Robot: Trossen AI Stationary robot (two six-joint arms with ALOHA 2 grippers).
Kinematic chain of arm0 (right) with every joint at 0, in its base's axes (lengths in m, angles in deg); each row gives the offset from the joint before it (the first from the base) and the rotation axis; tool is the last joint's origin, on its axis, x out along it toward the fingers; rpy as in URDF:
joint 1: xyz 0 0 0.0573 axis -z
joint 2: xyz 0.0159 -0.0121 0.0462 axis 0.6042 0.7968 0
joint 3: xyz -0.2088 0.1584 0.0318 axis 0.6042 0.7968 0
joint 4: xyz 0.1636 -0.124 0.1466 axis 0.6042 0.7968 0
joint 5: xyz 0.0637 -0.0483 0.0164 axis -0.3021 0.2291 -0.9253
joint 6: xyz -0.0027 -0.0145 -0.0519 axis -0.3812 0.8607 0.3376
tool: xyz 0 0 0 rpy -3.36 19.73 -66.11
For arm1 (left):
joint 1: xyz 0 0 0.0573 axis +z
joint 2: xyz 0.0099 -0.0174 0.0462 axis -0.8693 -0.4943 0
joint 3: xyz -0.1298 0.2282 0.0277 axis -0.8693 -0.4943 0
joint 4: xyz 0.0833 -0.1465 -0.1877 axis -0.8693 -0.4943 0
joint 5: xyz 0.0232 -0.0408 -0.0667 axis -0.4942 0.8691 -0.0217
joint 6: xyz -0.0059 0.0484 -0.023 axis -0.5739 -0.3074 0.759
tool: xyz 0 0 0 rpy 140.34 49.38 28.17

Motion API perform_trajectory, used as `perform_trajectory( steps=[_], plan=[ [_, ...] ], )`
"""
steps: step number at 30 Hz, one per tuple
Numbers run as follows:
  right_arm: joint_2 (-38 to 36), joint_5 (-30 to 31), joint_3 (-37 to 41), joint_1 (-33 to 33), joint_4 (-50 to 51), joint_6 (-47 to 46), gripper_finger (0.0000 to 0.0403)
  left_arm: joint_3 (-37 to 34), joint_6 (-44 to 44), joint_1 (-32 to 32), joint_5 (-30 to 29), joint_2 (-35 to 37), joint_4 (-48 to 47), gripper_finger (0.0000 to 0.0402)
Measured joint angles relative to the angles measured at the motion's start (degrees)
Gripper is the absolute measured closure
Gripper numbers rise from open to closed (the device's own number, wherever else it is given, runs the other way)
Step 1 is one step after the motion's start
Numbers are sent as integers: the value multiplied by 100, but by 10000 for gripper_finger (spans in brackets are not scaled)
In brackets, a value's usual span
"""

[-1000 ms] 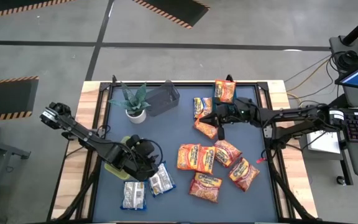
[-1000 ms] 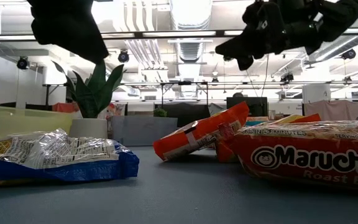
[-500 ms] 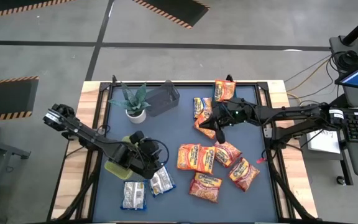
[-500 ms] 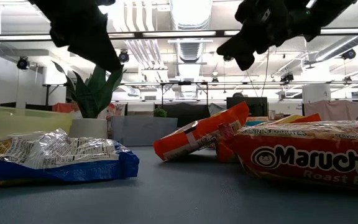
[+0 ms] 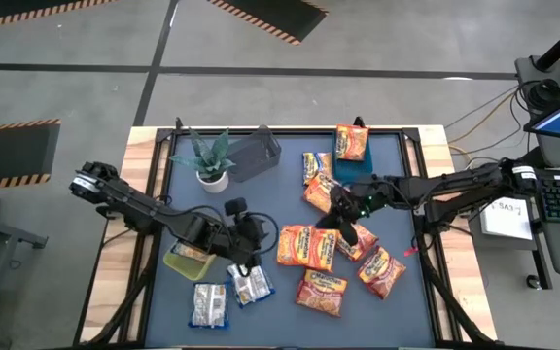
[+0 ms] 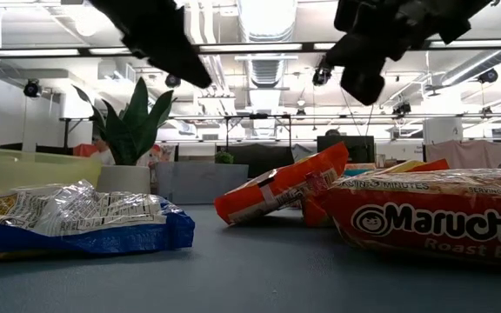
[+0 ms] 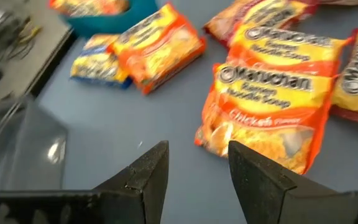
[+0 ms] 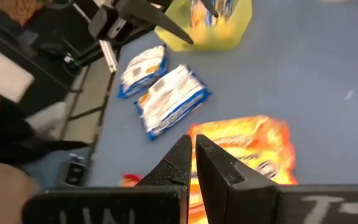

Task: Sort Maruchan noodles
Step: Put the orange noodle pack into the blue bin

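From my seat, working left to right: the potted plant [image 5: 209, 156] and the clear bin [image 5: 253, 153] sit at the far left of the table [image 5: 280, 297], and nearer me the yellow bin [image 5: 189, 258] already has a packet or two in it. Just beside it lie two whitish-silver packets [image 5: 229, 295] on the mat.

My left gripper [image 5: 252, 240] has swung away from the yellow bin toward the middle since a second ago; it now hangs between that bin and the orange pile, fingers spread and empty. Its wrist camera looks straight past the fingers at an orange Chicken packet [image 7: 272, 118], so I take that as its next target.

In the centre the orange-red Maruchan noodles [image 5: 331, 258] lie bunched, several overlapping, with more packets [image 5: 317, 173] toward the far edge and one orange packet in the blue bin [image 5: 352, 148].

My right gripper [image 5: 346, 216] has come down from near the blue bin to just above the pile's far edge. Its fingers are pressed together and pinch nothing.

Both arms now converge on the same cluster. I judge most sorting remains, and I would stagger the reaches so the arms do not meet.
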Motion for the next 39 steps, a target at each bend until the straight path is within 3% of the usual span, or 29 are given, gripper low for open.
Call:
perform_trajectory(
  steps=[6,12,18,25,29,39],
  plan=[
    [425,469,2,-589,1,-1165,390,-4,-943,354,806,-431,817,253],
    [1017,532,-28,-827,19,-2091,390,-11,-1314,544,1280,-785,909,253],
    [1309,601,-42,-750,25,-2302,390,-203,-1454,573,1958,-857,1342,277],
    [1411,799,-44,-511,25,-2234,390,-1080,-1280,573,2501,-857,2958,332],
    [1391,1411,-72,-464,137,-2091,390,-1476,-991,573,2507,-869,3763,359],
    [1619,1945,-1456,-424,2873,-1363,390,-1573,-793,573,2645,-1029,4168,392]
  ],
)
